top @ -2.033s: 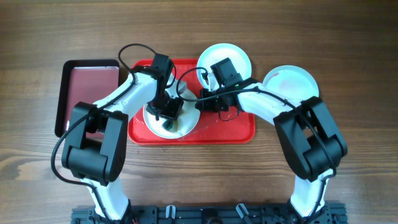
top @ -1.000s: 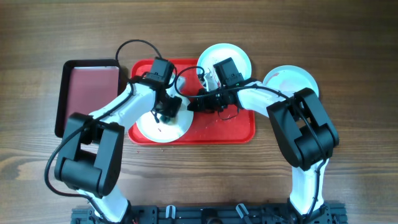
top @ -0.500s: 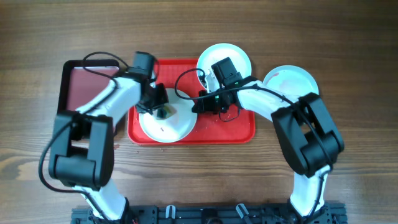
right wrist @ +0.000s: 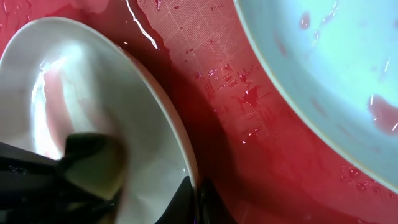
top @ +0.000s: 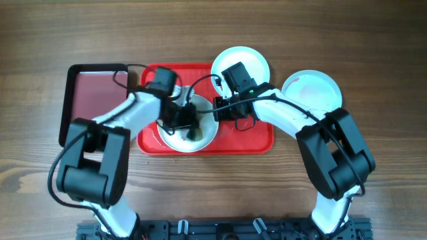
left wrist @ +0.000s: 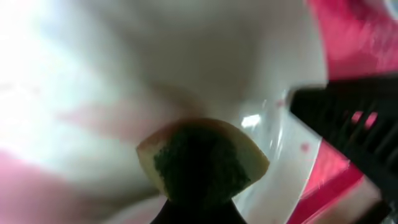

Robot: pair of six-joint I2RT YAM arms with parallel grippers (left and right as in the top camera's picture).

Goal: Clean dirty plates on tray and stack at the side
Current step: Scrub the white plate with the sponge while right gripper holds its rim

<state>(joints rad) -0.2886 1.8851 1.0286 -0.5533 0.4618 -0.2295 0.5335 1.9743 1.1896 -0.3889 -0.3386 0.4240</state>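
A white plate (top: 175, 137) lies at the left of the red tray (top: 257, 139). My left gripper (top: 185, 121) is shut on a green and yellow sponge (left wrist: 202, 163) pressed onto that plate (left wrist: 186, 56). My right gripper (top: 217, 113) is shut on the plate's right rim, one finger inside and one outside (right wrist: 194, 199). A pale mint-blue plate (top: 257, 63) rests over the tray's back edge, wet with pink drops in the right wrist view (right wrist: 329, 68). Another pale plate (top: 312, 88) with red smears sits on the table to the right.
A smaller black-rimmed maroon tray (top: 93, 93) lies left of the red tray. Red smears and water cover the red tray's floor (right wrist: 217, 93). Cables loop above both wrists near the tray's back edge.
My left gripper has moved the sponge slightly right near the plate's middle. The plate has shifted slightly right. My right gripper has kept its hold on the rim.
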